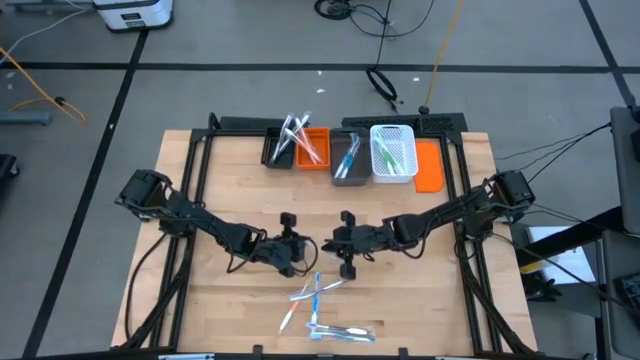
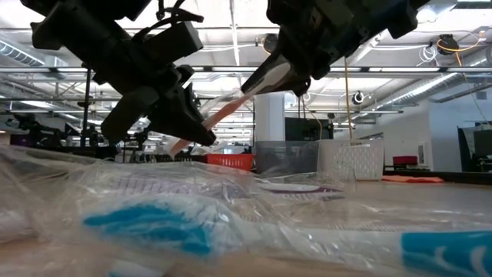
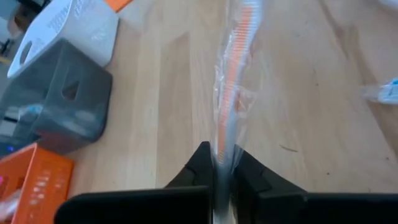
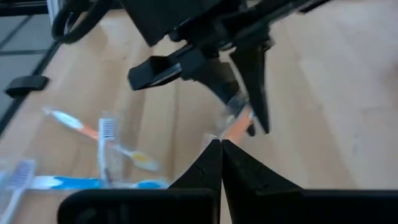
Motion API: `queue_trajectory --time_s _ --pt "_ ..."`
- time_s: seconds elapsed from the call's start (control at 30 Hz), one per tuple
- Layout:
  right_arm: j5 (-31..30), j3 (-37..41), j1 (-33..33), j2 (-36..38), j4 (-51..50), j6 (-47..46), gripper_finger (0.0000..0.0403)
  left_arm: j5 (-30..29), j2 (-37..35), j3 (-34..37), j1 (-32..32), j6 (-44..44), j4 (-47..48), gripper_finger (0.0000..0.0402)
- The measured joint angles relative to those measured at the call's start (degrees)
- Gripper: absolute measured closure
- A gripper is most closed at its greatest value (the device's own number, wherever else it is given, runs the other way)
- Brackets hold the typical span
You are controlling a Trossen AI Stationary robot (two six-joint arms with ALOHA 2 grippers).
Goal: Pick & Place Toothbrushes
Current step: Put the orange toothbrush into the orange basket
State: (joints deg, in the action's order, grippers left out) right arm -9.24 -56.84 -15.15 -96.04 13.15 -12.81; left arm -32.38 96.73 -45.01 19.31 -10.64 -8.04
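**Holding one brush with two grippers**

Pulling the wrong way is the big risk here. The left gripper [image 3: 221, 167] is closed on one end of a wrapped orange toothbrush [image 3: 238, 46], up in the air over the middle of the table [image 1: 200, 310]. The right gripper [image 4: 221, 149] is pinched shut on the other end. If both arms move apart, the thin wrap may slip or tear, and the brush may drop. More toothbrushes [image 1: 318, 305] lie on the near edge. The bins [image 1: 350, 155] sit far back.
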Motion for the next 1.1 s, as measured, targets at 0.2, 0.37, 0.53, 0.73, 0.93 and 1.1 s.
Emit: queue_trajectory --time_s 0.2,0.37,0.53,0.73,0.93,1.1 --pt "0.2 0.0 0.6 0.0 2.2 3.2 0.0403 -0.2 0.0 0.0 0.0 2.2 0.8 0.0392" --pt "0.4 0.0 1.3 0.1 3.4 5.7 0.0387 0.8 0.0 0.0 -0.1 3.2 0.9 0.0392" --pt "0.4 0.0 2.0 0.8 4.6 8.4 0.0347 1.1 -0.1 -0.1 -0.1 3.9 0.8 0.0392" --pt "0.4 0.0 2.0 2.0 6.4 11.7 0.0290 2.4 -0.1 -0.1 -0.2 5.2 1.6 0.0392" --pt "0.7 0.0 2.1 4.8 5.5 12.4 0.0260 0.9 -0.1 -0.1 -0.6 8.8 3.2 0.0392" --pt "0.5 0.0 1.6 7.0 3.6 14.0 0.0258 1.0 -0.1 -0.1 -2.2 11.4 3.3 0.0393"
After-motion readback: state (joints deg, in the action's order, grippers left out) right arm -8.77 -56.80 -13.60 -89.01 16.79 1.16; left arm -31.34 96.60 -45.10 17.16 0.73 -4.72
